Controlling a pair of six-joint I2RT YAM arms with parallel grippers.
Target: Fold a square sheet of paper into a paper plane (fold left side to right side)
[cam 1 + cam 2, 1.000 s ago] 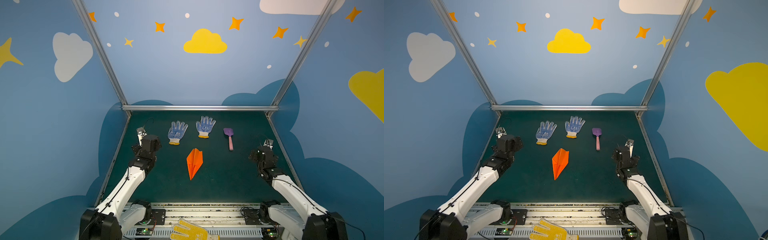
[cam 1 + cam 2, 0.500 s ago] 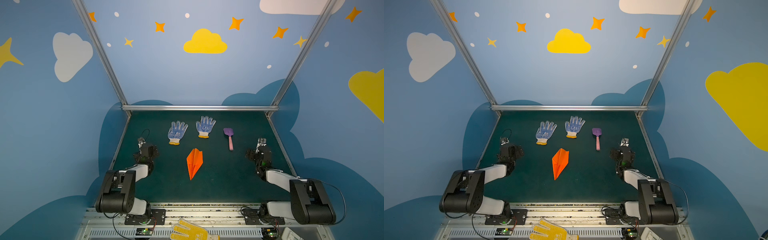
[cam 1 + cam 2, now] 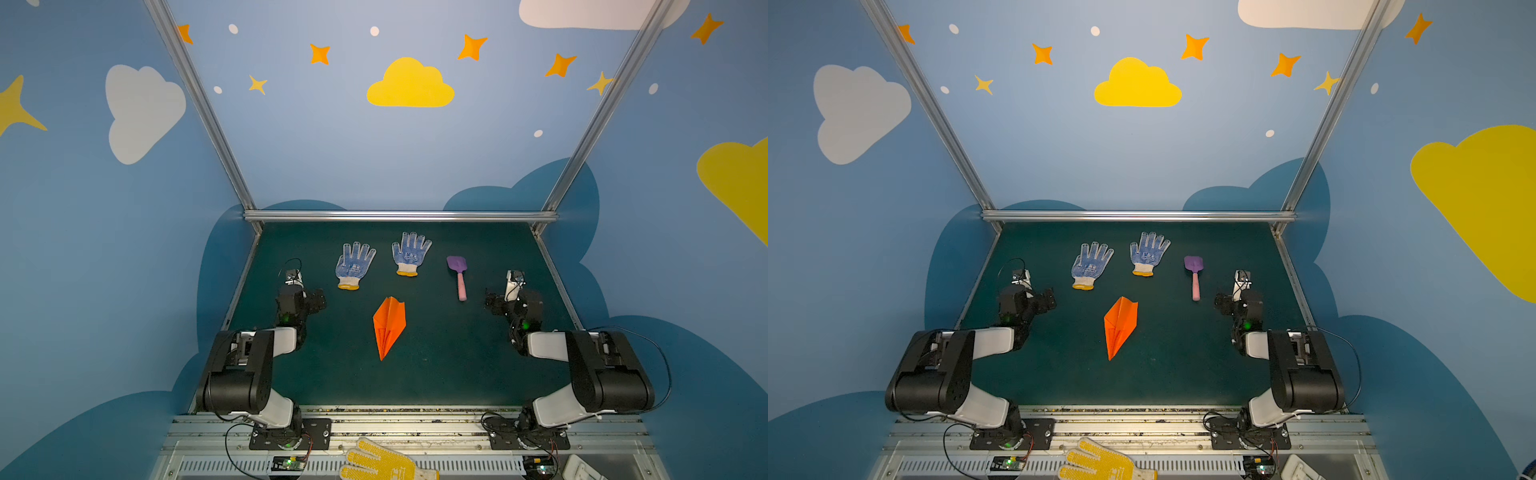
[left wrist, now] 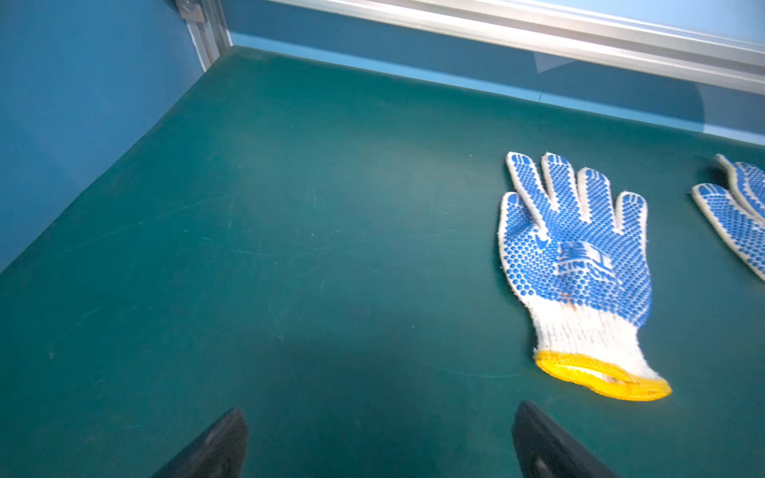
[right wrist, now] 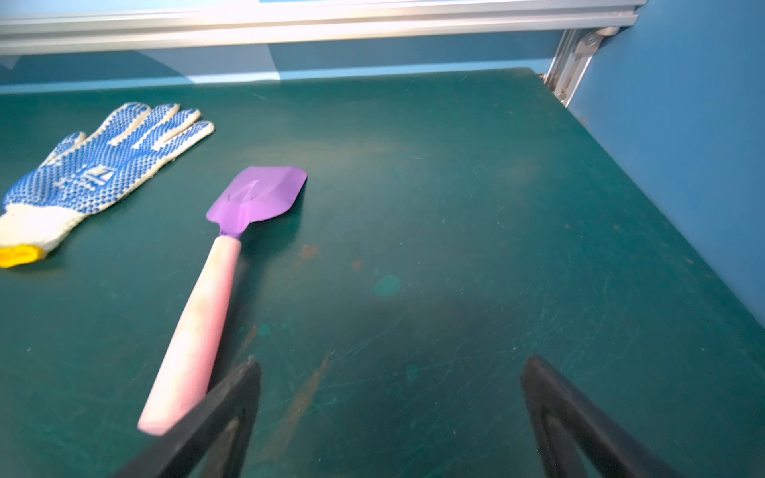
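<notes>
The orange paper plane [image 3: 388,326] lies flat in the middle of the counter [image 3: 440,374], well apart from the left gripper [image 4: 378,418] and the right gripper [image 5: 391,372], both spread wide and holding nothing, the right one near the toy shovel [image 5: 194,331].

On one green table [image 3: 436,374]: one orange paper plane [image 3: 389,328], two blue-dotted white gloves [image 3: 354,266] [image 3: 410,254], one yellow glove [image 3: 384,461], one purple shovel [image 3: 458,274] with a pink handle, and two robot arms [image 3: 249,361] [image 3: 598,365].
</notes>
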